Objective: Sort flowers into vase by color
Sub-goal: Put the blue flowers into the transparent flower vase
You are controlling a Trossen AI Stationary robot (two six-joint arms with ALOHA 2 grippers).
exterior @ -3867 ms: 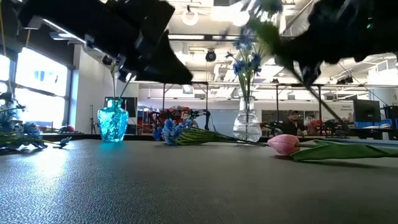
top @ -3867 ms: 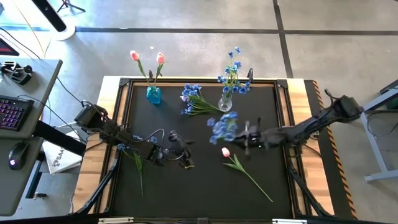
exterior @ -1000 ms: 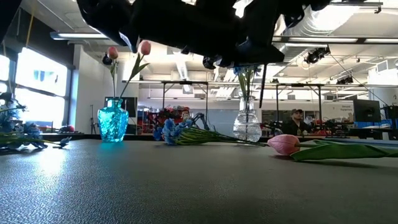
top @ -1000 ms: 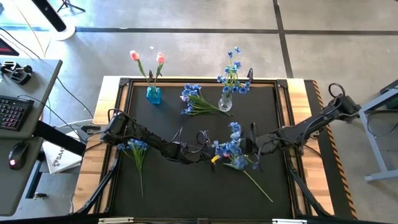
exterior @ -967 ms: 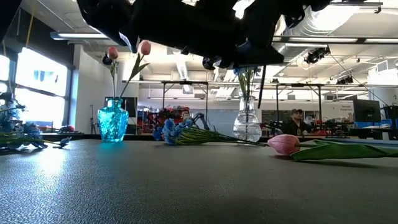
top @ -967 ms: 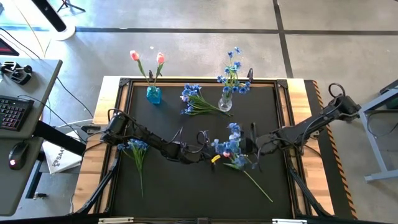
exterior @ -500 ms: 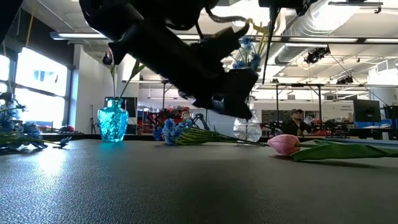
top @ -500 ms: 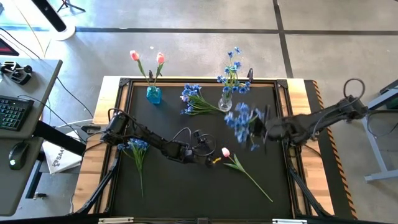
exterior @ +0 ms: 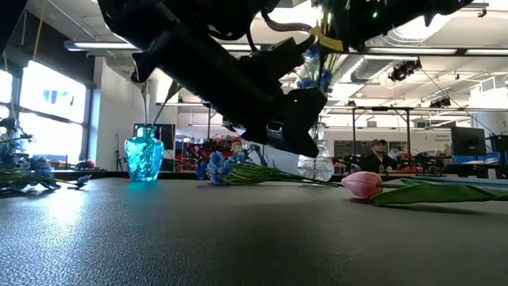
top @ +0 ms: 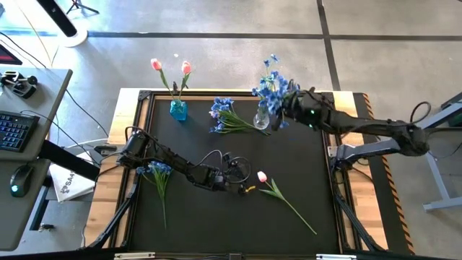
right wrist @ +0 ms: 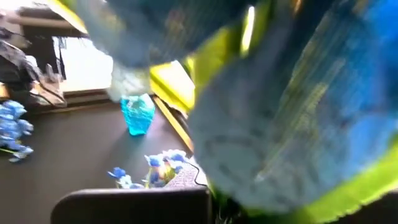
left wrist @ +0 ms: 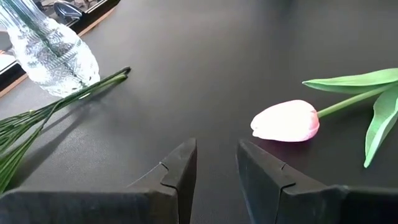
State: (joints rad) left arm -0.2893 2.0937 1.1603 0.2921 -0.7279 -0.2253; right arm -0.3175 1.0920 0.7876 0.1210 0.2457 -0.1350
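A pink tulip point(top: 262, 176) lies on its side on the black mat, its stem running toward the near right. My left gripper point(left wrist: 216, 167) stands open just left of the blossom point(left wrist: 286, 120), touching nothing. My right gripper point(top: 288, 107) is shut on a bunch of blue flowers point(top: 272, 89) at the far edge, over the clear vase point(top: 261, 119), which holds blue flowers. A blue vase point(top: 178, 110) at the far left holds two tulips. Another blue bunch point(top: 227, 115) lies between the vases. My right gripper holds the blue bunch, reaching in roughly level from the table's right. The blossoms point(right wrist: 298, 112) fill and blur the right wrist view, so the gripped part stays hidden. The bunch is lifted clear of the table, its blossoms above the clear vase's mouth.
A third blue bunch point(top: 159, 173) lies at the mat's left edge, beside my left arm. A wooden rim point(top: 346, 95) frames the mat. Open mat lies in the near half, apart from the stems of the tulip and the third blue bunch.
My right gripper has swung from the table's middle toward the far edge and upward, carrying the blue bunch away from my left gripper to above the clear vase. My left gripper has tipped downward and moved right, closer to the tulip, which has not moved.
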